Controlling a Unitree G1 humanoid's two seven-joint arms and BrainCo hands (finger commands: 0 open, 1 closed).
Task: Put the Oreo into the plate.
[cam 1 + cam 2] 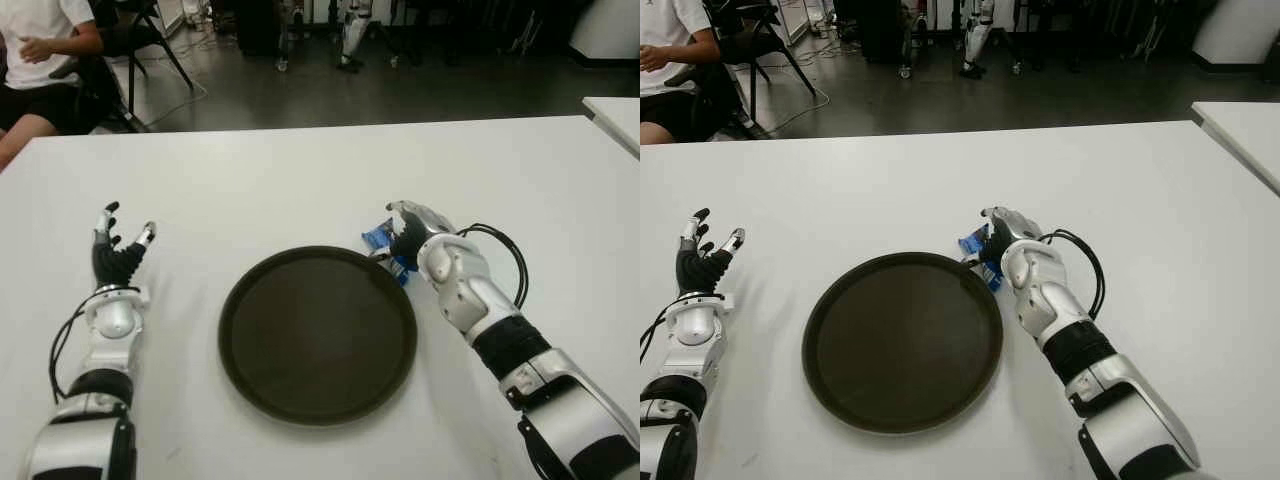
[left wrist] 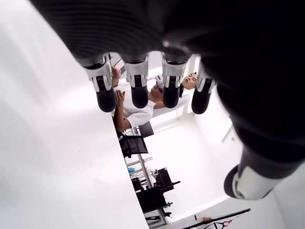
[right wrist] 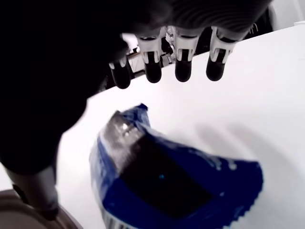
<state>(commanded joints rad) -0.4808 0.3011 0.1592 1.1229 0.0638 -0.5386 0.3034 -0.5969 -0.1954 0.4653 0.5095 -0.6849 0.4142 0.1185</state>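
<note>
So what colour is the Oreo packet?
Blue, the Oreo packet; best seen in the right wrist view.

This looks like a robotics lab or workshop room. A large white table fills the near part of the scene, with the corner of a second white table just beyond its far right edge. Past the table's far edge lies a dark, bare floor with loose cables trailing across it. At the table's far left corner a seated person waits beside a black chair. Across the floor stand the legs of another robot among dark equipment.
</note>
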